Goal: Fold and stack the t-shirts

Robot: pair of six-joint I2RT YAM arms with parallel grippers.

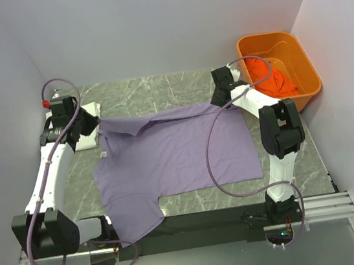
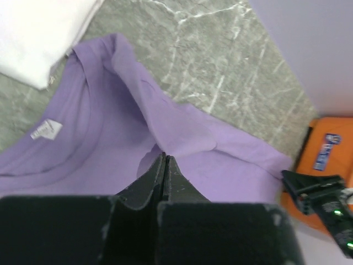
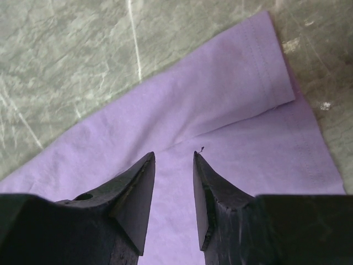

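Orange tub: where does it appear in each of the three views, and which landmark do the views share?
Top external: orange tub at the upper right, by the right wall.
Left wrist: orange tub at the right edge, partly cut off.
Right wrist: not in it.
Shared landmark: the lavender t-shirt, visible in all three.

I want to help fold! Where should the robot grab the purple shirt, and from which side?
Probably the far right corner of the purple shirt, where its bottom hem lies folded flat. Come straight down with the right tool, open above it, and pinch the hem edge.
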